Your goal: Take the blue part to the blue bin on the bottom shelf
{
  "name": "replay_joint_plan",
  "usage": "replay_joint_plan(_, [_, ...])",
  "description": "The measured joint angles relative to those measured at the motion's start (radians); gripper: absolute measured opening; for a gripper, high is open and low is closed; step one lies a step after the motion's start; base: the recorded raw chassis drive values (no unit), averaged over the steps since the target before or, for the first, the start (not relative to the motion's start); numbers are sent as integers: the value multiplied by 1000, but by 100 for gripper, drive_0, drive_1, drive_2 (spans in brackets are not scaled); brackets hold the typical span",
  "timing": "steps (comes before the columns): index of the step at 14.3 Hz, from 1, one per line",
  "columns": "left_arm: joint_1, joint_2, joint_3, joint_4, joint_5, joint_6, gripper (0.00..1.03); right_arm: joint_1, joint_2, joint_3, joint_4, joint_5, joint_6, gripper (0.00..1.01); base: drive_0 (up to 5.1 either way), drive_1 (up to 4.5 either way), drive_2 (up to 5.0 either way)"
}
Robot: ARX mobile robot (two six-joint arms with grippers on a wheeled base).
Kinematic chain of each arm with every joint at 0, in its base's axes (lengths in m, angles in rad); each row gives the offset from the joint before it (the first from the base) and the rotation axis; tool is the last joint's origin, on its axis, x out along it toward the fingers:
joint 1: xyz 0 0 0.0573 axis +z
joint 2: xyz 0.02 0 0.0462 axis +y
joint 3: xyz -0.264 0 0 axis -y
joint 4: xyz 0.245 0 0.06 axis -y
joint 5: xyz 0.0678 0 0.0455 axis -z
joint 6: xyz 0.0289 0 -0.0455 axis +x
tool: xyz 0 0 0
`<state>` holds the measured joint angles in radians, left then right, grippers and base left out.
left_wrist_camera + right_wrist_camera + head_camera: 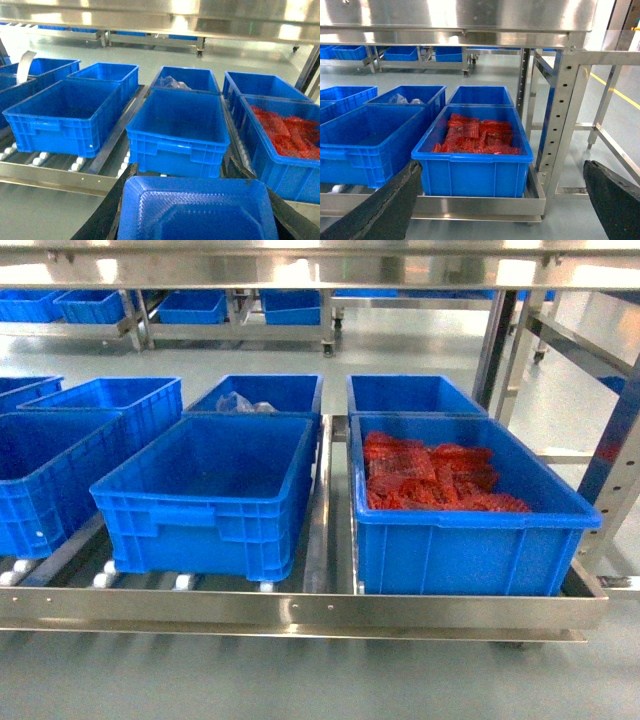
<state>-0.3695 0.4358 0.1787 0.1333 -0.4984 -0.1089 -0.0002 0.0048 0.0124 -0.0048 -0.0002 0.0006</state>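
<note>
Carry step, seemingly: the part (197, 205) is gripped by the left gripper (197, 222) just near of the middle bin (175, 125) on the shelf (300, 612), the right gripper (497, 212) is spread and empty, and the part needs to be moved over the bin, then dropped.

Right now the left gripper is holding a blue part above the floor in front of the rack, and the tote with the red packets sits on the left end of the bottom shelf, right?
Not quite. The tote with the red packets sits at the right end of the bottom shelf, as the head view shows. The left gripper does hold the blue part in front of the rack.
</note>
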Motion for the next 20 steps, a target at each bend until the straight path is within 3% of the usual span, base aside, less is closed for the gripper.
replay_joint_plan(20, [0,1,-2,0,0,0,43,0,0,0,-1,0,0,98,0,0,0])
